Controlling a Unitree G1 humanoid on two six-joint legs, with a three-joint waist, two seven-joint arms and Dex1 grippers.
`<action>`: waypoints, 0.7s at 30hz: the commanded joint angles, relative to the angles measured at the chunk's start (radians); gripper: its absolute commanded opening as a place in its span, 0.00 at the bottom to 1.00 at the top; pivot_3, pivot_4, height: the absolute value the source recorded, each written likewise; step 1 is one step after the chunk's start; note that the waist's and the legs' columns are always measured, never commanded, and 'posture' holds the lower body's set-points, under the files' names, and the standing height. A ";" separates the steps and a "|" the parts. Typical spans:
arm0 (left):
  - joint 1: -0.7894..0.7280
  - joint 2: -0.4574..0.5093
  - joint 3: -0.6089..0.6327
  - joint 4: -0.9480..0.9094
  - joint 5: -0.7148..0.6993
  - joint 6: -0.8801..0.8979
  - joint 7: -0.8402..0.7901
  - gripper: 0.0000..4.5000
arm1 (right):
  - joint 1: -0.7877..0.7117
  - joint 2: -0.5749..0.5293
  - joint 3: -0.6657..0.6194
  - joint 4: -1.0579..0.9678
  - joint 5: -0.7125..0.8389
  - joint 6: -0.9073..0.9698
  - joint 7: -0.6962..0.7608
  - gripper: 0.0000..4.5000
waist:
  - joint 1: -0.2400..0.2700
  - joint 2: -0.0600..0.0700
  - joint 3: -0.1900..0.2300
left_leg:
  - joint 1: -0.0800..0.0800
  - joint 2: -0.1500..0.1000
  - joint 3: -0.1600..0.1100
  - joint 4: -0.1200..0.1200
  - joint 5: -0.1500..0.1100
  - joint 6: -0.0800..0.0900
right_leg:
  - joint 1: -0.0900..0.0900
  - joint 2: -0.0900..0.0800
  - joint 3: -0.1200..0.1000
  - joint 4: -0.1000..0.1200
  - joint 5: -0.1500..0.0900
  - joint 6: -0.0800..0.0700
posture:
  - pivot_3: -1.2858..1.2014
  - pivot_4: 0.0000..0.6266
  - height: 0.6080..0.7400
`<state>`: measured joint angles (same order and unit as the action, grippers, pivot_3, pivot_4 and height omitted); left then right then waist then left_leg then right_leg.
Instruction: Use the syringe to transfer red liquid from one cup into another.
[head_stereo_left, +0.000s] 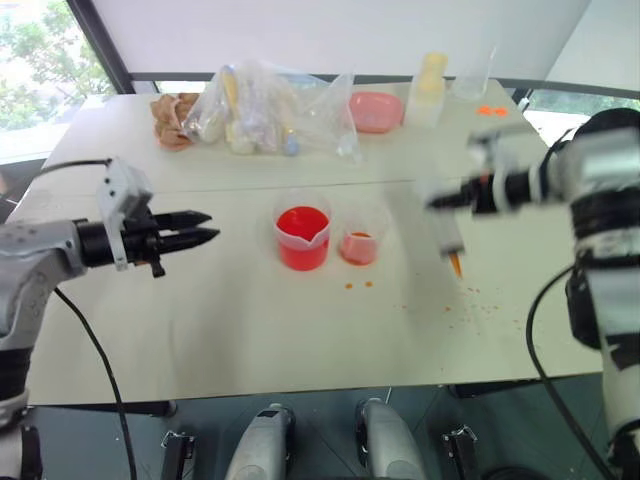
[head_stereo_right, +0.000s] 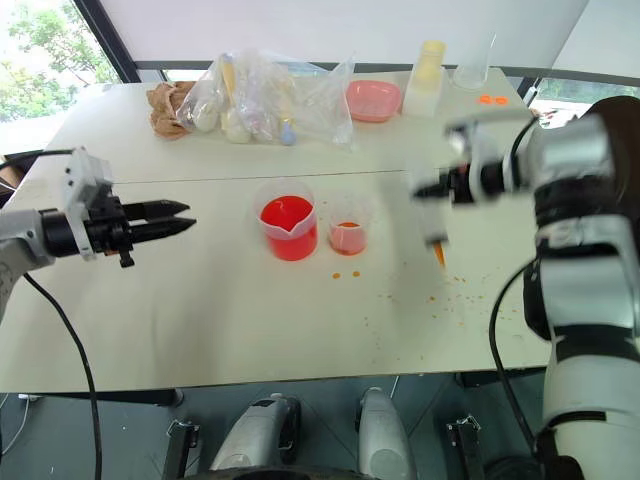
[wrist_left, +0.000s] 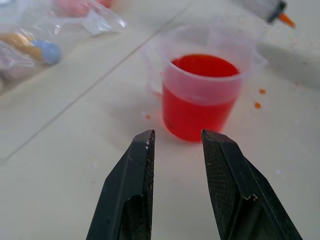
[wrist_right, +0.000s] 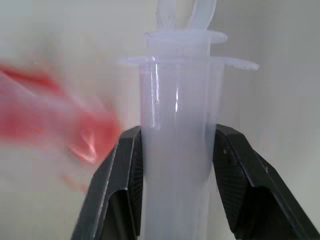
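**Syringe is up, no liquid drawn yet**

The right gripper (wrist_right: 172, 150) pinches the syringe (wrist_right: 177, 130) around its barrel and holds it above the table (head_stereo_left: 250, 330), orange tip down. The barrel looks clear, so I think no red liquid (head_stereo_left: 302, 222) is in it yet. The syringe is to the right of the small cup (head_stereo_left: 360, 245). The beaker (head_stereo_left: 302, 235) stands just left of that cup, full of red. The left gripper (head_stereo_left: 205, 228) is a little spread and empty, left of the beaker. Dipping, filling and squirting are all left.
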<state>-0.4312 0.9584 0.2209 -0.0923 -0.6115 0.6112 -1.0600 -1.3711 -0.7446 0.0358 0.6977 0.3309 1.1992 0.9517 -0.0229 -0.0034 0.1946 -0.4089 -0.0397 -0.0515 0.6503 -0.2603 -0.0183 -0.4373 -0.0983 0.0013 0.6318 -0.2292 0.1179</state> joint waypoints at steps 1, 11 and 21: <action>-0.086 0.012 0.004 0.094 0.025 -0.048 -0.033 0.34 | -0.005 0.087 -0.169 -0.274 0.075 -0.114 -0.120 0.32 | 0.002 -0.005 -0.003 | 0.000 0.002 -0.001 -0.001 0.000 0.000 | 0.000 0.002 -0.001 0.000 0.000 -0.001 | 0.52 0.24 1.00; -0.344 -0.092 -0.058 0.347 0.116 -0.161 -0.036 0.34 | 0.327 0.631 -0.281 -0.716 0.207 -0.496 -0.423 0.32 | 0.009 -0.010 -0.006 | 0.000 0.001 -0.004 0.001 0.003 -0.005 | 0.003 0.002 -0.002 0.002 0.003 -0.002 | 0.52 0.24 1.00; -0.545 -0.197 -0.023 0.354 0.079 -0.149 0.042 0.34 | 0.535 0.652 -0.094 -0.710 0.132 -0.653 -0.384 0.32 | 0.000 -0.011 -0.006 | 0.000 0.001 -0.006 0.002 0.004 -0.007 | 0.003 0.002 -0.002 0.001 0.003 -0.002 | 0.52 0.24 1.00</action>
<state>-0.9247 0.7644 0.1563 0.2741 -0.5110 0.4716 -1.0376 -0.8357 -0.0947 -0.0806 0.0176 0.4714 0.5882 0.5549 -0.0227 -0.0141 0.1885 -0.4086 -0.0388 -0.0573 0.6522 -0.2559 -0.0253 -0.4347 -0.0959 -0.0011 0.6328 -0.2257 0.1161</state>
